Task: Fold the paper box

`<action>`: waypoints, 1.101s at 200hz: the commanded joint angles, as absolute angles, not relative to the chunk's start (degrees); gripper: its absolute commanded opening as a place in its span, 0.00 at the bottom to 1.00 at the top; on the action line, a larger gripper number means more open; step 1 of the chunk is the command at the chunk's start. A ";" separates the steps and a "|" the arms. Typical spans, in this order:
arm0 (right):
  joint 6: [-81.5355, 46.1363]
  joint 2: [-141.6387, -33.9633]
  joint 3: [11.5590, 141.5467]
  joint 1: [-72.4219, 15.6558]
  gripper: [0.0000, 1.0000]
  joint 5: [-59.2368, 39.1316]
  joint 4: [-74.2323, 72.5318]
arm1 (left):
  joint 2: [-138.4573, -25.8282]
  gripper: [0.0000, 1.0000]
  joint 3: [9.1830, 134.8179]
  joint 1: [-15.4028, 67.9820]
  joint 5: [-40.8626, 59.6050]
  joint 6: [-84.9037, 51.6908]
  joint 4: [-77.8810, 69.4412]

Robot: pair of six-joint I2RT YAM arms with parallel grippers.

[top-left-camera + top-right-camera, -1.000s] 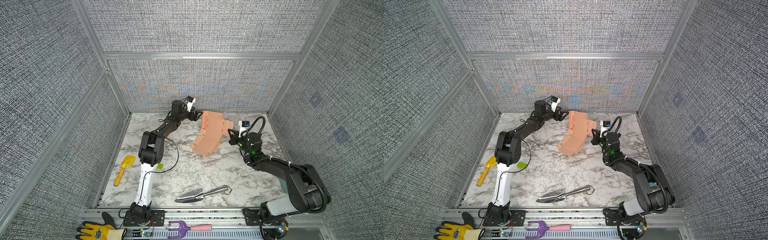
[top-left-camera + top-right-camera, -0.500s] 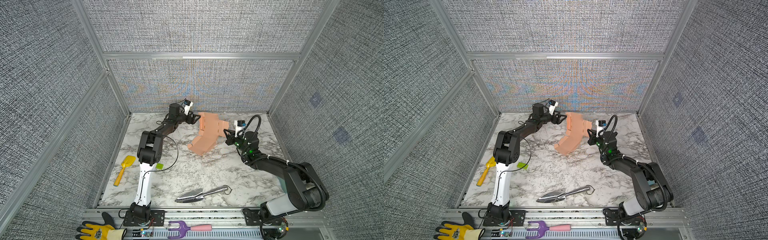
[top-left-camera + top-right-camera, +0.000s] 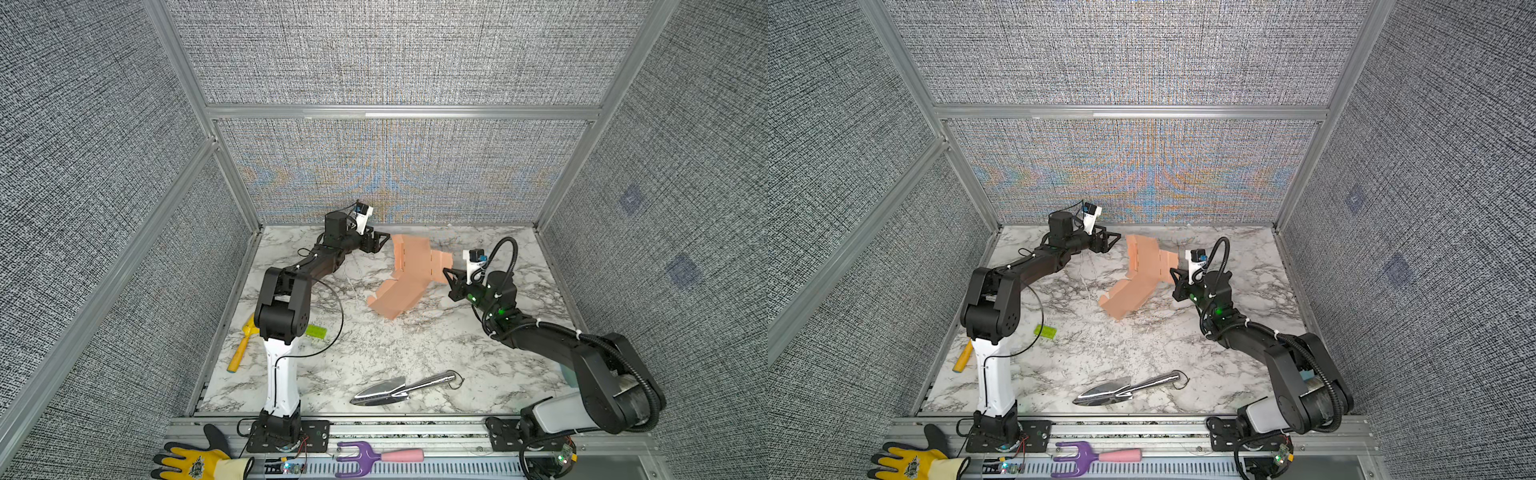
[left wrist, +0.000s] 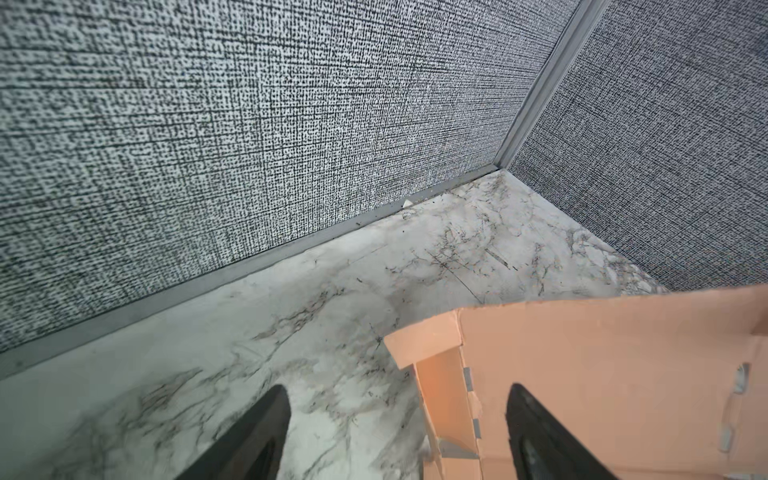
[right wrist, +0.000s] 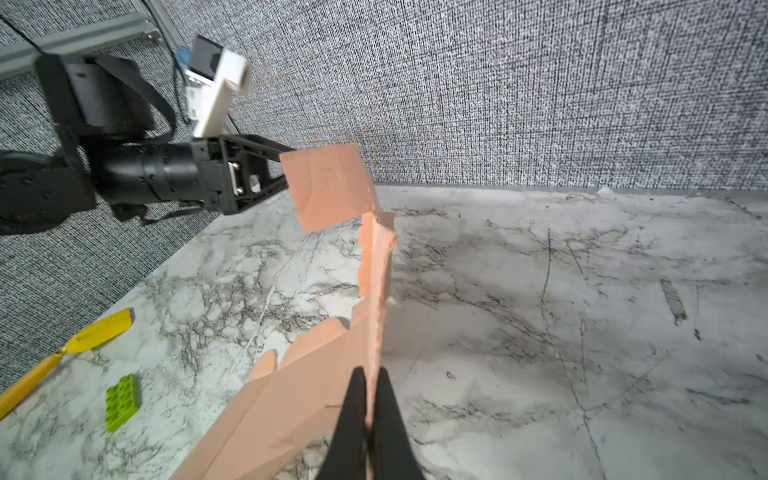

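1. Judging by how the sheet stands, the folding is somewhere in its early middle. The paper box (image 3: 409, 274) is held up off the desk (image 3: 374, 345), with its far panel bent upward at a crease. I can see no walls tucked or locked.
2. The right end effector (image 5: 371, 374) is pinched tight on a thin edge of the paper box, on the side nearest that arm. It holds the box up off the marble.
3. The left end effector (image 4: 397, 385) is spread wide and has hold of nothing. Its wrist view shows a small side flap of the box between its two jaws, one in front of the pink panel and one over bare marble. Whether either touches the card I cannot tell.
4. In both top views the box is held toward the back of the desk, between the two arms. The left end effector is just beside the box's raised far corner, and the right one is at the opposite edge.
5. The next move, as I read it, calls for the left end effector to close on that side flap, or push it, and bend it along its crease. The right would steady the raised panel meanwhile. The card looks thin, so it may buckle or slip from the pinch.
6. The green brick (image 3: 316, 331) and the metal trowel (image 3: 399, 388) lie well apart, nearer the front.
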State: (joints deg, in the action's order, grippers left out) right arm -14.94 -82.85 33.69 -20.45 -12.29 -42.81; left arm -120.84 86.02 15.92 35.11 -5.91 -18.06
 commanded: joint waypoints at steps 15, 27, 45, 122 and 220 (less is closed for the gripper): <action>-10.71 -80.32 31.03 -20.36 0.00 -10.03 -43.56 | -114.92 0.83 78.29 15.82 36.07 -6.15 -24.48; -10.04 -79.24 30.11 -20.14 0.00 -9.85 -43.23 | -114.14 0.83 76.33 15.82 36.56 -6.76 -24.93; -9.63 -78.75 28.86 -19.80 0.00 -8.71 -43.37 | -110.32 0.83 72.78 15.82 36.31 -8.60 -26.69; -11.09 -84.93 29.24 -19.07 0.00 -7.00 -53.06 | -110.34 0.83 68.02 15.74 35.05 -10.16 -29.91; -11.54 -85.87 31.00 -19.00 0.00 -8.77 -53.16 | -122.93 0.83 77.39 13.79 49.17 -16.08 -37.66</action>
